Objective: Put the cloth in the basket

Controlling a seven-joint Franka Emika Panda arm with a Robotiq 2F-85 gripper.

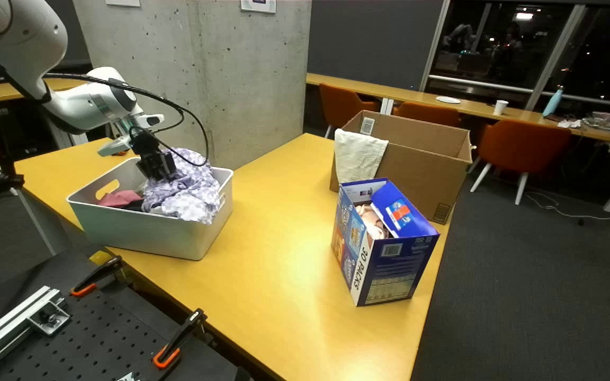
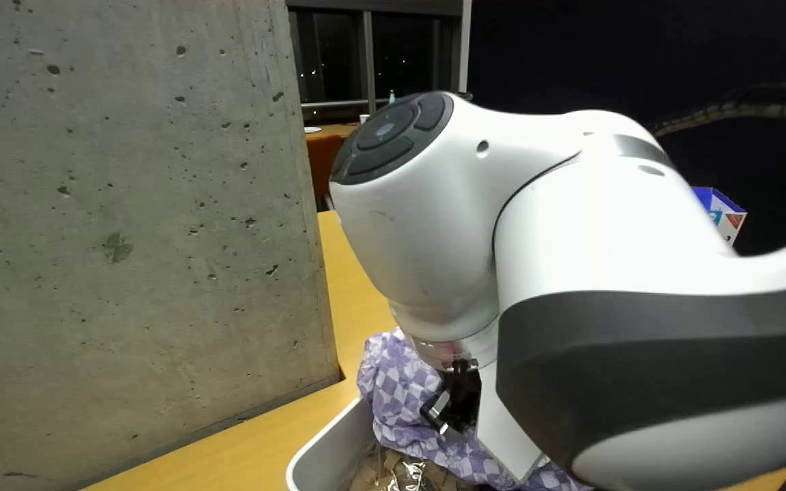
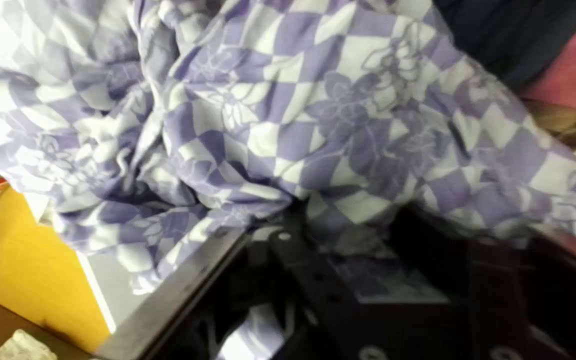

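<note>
The cloth [image 1: 191, 193] is purple and white, checkered and crumpled. It lies heaped in one end of the white basket [image 1: 141, 233] and laps over the rim. It also shows in an exterior view [image 2: 396, 382] and fills much of the wrist view [image 3: 288, 110]. My gripper [image 1: 161, 168] points down into the heap. In the wrist view its fingers [image 3: 358, 225] stand apart, with folds of cloth between and around them; the fingertips are partly buried. In an exterior view the gripper [image 2: 449, 417] is partly covered by the arm.
Inside the basket are a pink cloth [image 1: 120, 198], a dark cloth [image 3: 513, 35] and crinkled brown material [image 2: 406, 470]. A concrete pillar [image 1: 204, 69] stands close behind. A cardboard box [image 1: 416, 174] with a pale towel [image 1: 358, 156] and a blue box [image 1: 395, 264] stand across the table.
</note>
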